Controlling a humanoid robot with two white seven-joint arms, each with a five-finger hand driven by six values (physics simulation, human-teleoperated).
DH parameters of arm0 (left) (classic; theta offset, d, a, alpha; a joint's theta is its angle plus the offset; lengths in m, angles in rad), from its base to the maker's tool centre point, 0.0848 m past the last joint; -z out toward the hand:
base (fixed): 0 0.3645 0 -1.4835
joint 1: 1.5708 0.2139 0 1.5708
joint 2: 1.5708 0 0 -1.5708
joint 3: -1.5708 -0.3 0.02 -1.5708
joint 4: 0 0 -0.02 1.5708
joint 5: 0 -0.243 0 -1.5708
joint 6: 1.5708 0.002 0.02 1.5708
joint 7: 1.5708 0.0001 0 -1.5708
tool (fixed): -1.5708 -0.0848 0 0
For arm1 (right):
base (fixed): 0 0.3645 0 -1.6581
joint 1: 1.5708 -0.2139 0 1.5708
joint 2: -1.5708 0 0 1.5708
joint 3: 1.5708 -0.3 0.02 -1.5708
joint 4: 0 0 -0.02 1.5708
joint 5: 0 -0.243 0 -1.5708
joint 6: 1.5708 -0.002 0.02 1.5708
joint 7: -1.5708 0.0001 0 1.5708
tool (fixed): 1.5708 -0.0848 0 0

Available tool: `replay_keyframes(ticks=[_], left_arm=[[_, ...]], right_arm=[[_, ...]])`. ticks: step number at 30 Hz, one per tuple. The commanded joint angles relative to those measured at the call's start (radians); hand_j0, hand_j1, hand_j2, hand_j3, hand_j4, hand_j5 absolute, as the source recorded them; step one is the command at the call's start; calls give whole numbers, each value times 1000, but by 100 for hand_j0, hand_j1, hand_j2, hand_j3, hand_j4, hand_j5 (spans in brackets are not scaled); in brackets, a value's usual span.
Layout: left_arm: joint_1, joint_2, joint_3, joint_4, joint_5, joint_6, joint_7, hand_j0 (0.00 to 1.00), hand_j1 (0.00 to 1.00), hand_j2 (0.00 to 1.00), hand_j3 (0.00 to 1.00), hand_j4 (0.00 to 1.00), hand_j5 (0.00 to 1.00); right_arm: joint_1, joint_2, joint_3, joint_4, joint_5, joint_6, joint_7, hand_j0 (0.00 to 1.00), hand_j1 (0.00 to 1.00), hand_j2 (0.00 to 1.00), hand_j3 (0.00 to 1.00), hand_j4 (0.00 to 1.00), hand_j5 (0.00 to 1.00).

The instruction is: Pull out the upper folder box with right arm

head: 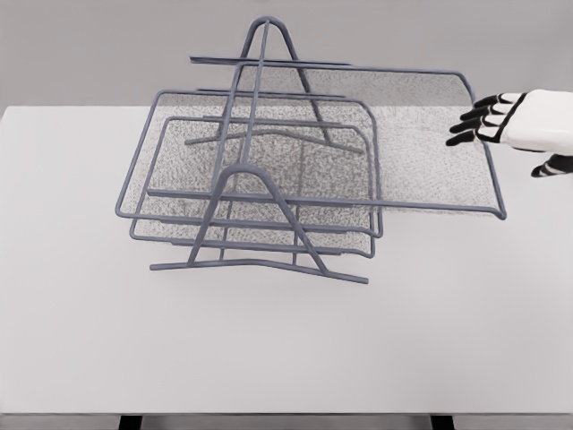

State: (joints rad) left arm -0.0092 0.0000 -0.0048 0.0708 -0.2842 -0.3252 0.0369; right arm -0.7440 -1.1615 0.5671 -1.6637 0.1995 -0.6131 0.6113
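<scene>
A grey wire-mesh rack (260, 260) with stacked trays stands on the white table (286, 349). Its upper tray (421, 143) sticks out far to the right of the A-shaped frame, while the two lower trays (233, 193) sit within the frame. My right hand (492, 121) hovers at the tray's far right corner, just beside its rim. The black-tipped fingers are spread and hold nothing; the thumb (553, 167) hangs below. The left arm does not show.
The table's front edge (286, 414) runs along the bottom of the picture. A plain grey wall stands behind the table.
</scene>
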Motion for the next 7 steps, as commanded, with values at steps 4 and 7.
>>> replay_keyframes(ticks=[4,7], left_arm=[[0,0,0,0,0,0,0,100,100,100,100,100,100],[0,0,0,0,0,0,0,100,100,100,100,100,100]], right_arm=[[-2,5,-33,-8,-35,2,0,100,100,100,100,100,100],[0,6,-32,-8,-35,2,0,100,100,100,100,100,100]])
